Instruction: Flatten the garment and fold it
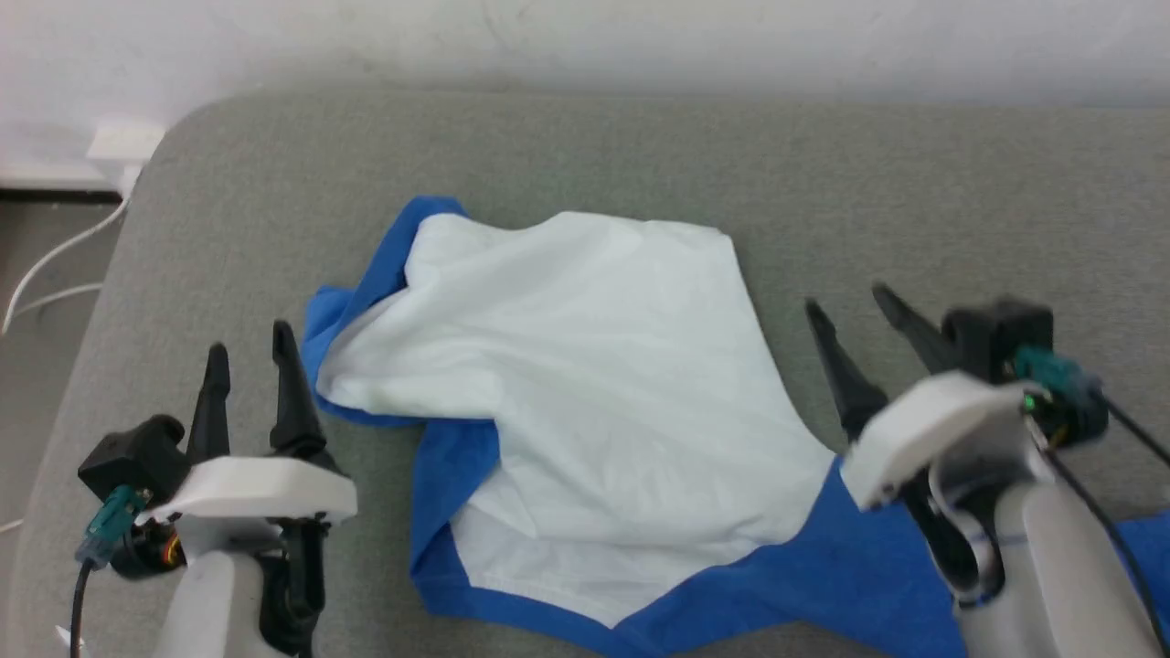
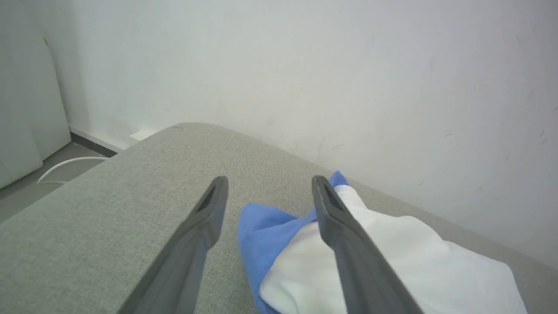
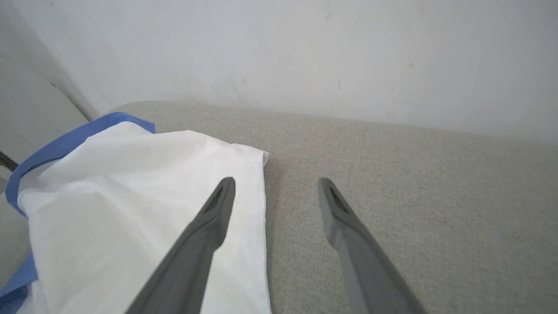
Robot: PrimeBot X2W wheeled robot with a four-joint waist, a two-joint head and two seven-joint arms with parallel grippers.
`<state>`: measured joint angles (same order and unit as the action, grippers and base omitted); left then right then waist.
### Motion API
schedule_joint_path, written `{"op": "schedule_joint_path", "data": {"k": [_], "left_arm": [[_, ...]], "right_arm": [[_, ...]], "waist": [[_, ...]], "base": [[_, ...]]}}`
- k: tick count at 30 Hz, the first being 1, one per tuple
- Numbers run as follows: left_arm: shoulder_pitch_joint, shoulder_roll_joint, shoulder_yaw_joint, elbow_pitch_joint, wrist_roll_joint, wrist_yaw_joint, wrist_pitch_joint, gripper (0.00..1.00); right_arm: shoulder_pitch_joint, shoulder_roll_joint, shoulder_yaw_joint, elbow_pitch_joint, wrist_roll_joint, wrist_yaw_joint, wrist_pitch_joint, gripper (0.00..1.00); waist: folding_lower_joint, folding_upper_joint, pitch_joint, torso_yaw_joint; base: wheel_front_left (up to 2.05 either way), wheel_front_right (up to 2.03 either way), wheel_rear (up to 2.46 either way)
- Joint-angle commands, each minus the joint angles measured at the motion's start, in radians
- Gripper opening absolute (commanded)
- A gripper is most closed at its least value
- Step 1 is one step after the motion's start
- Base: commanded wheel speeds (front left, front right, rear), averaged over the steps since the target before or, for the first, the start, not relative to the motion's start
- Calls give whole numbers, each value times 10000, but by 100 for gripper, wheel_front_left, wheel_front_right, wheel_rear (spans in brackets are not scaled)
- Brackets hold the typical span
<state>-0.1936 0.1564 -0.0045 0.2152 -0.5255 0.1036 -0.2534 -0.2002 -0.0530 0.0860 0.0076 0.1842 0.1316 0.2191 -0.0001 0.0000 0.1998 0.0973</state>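
- My left gripper (image 1: 249, 340) had its two fingers spread apart with nothing between them. It hovered over the grey cushion (image 1: 823, 183), just beside the left edge of the garment (image 1: 594, 366).
- My right gripper (image 1: 846, 300) was also spread wide and empty, just off the garment's right edge. In the right wrist view one finger stood over the white cloth and the other over bare cushion.
- The garment lay in the middle of the cushion between my two grippers, with the blue shoulder end nearest me and the white hem toward the wall (image 1: 585, 37).
- I judged the flattening only partly done. The far right corner of the hem lay flat and square, and the right half of the white body was fairly smooth.
- The left half was not. A white flap was humped up and doubled over itself, with the blue sleeve bunched beneath and behind it.
- The other blue sleeve ran out along the near edge and passed under my right forearm.
- I could not make out the neck opening.
- What remained, as I saw it, was to draw out the left sleeve and smooth the hump. After that came every fold, since nothing looked like a deliberate fold yet.
- The cloth looked thin and limp, likely to drag and wrinkle when pulled.
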Motion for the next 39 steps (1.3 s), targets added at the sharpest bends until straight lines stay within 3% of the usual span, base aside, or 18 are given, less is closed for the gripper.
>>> {"op": "schedule_joint_path", "data": {"k": [1, 6, 11, 19, 21, 22, 29, 39], "left_arm": [[-17, -131, 33, -214, 283, -99, -62, 100], [-50, -765, 364, -1495, 1737, -595, -79, 100], [-156, -1028, 362, -1795, 2341, -992, -81, 100], [-188, -1058, -173, -1568, 1865, -828, -82, 100], [-189, -1059, -218, -1431, 1838, -816, -83, 100], [-189, -1059, -211, -1379, 1817, -815, -83, 100], [-296, -1060, -177, -1192, 1857, -863, -83, 100], [-199, -1061, -251, -1041, 1998, -942, -83, 100]], "right_arm": [[-438, -17, 72, 189, -30, -9, -94, 100], [-2284, 3, 291, 1770, 280, -9, -12, 100], [-3889, 20, 508, 3775, 406, -9, 1088, 100], [-4887, 4, 938, 5878, 211, -9, 3824, 100], [-4957, -67, 861, 5883, 290, -9, 3956, 29], [-4980, -114, 819, 5855, 321, -9, 3933, 0], [-5451, -835, -71, 5285, 21, -9, 2719, 0], [-5866, -2146, -3152, 5254, -1380, -9, 1654, 0]], "waist": [[1, 0, 363, 348], [1, 0, 904, 764], [1, 0, 1300, 1144], [1, 0, 1527, 1496], [1, 0, 1498, 1492], [1, 0, 1477, 1474], [1, 0, 1287, 1310], [1, 0, 1093, 1159]], "base": [[0, 0, 0], [0, 0, 0], [0, 0, 0], [0, 0, 0], [0, 0, 0], [0, 0, 0], [0, 0, 0], [0, 0, 0]]}}
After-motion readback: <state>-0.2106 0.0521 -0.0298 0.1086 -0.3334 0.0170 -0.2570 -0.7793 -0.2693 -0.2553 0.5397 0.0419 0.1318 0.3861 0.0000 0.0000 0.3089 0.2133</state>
